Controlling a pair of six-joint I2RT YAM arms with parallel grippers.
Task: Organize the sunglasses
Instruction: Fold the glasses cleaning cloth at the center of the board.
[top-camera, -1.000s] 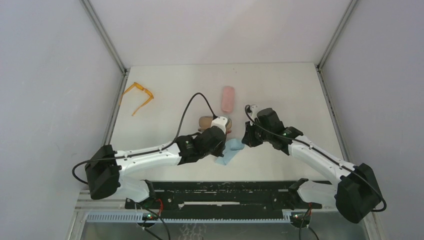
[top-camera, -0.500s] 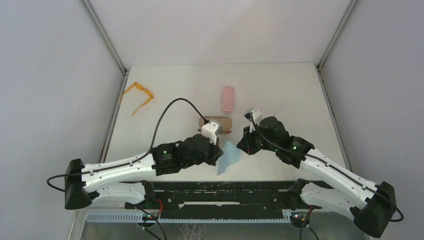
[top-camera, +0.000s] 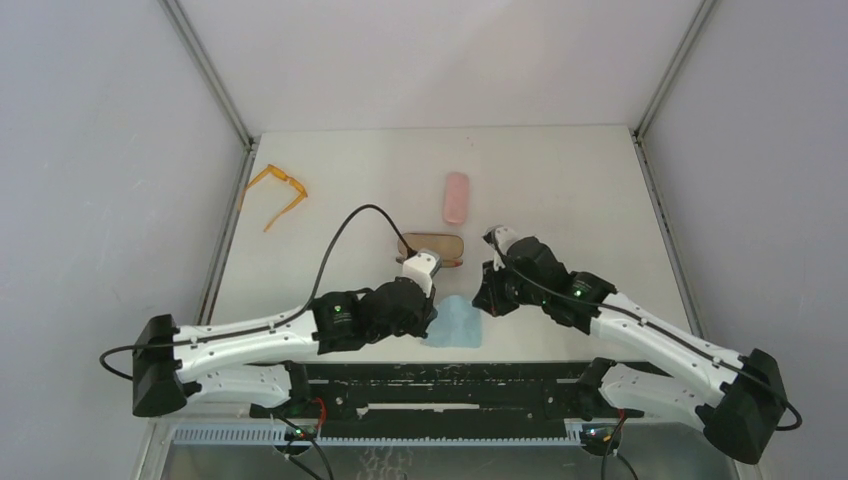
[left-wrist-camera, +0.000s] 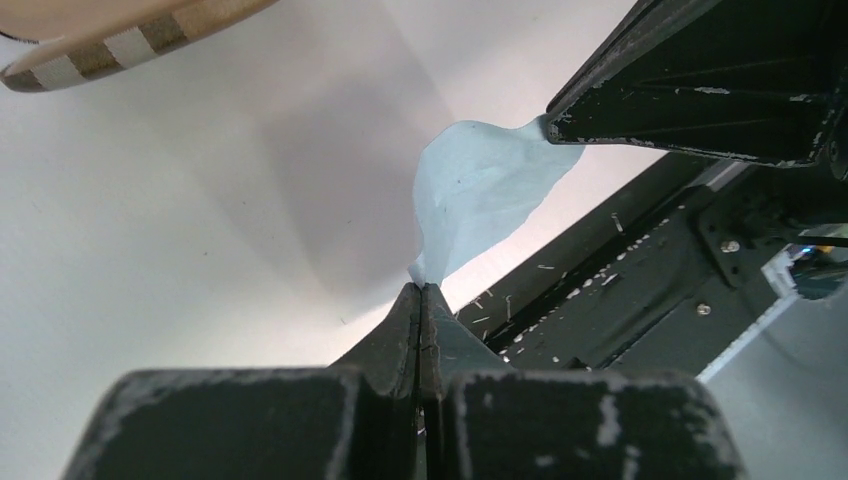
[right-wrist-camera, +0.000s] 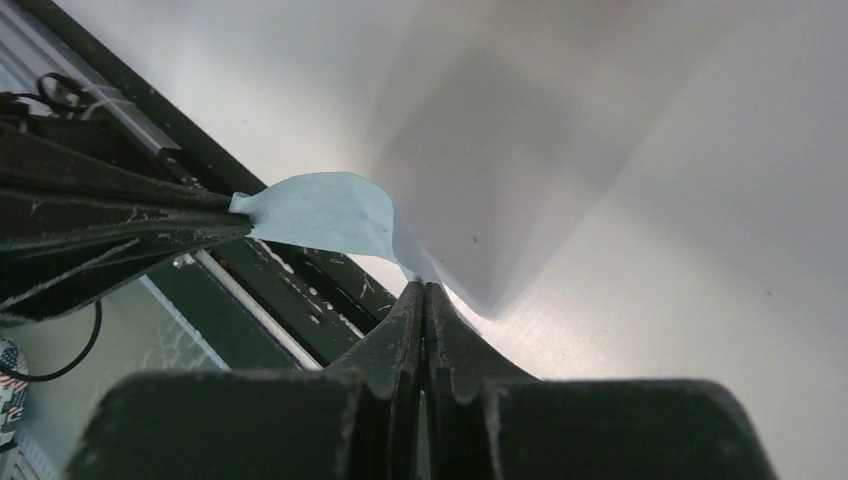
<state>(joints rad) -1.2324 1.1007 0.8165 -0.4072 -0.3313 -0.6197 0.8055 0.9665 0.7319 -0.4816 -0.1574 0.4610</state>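
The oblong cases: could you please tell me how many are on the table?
2. The pink case lies mid-table toward the far edge; the brown case just nearer, beyond the blue cloth. Another could be hidden.

Bright, even, diffuse light; soft grey shadows on the table (right-wrist-camera: 600, 150) (wrist views slightly soft up close).

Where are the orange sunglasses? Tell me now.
Top view: the orange sunglasses lie near the far-left corner of the table, well left of the pink case.
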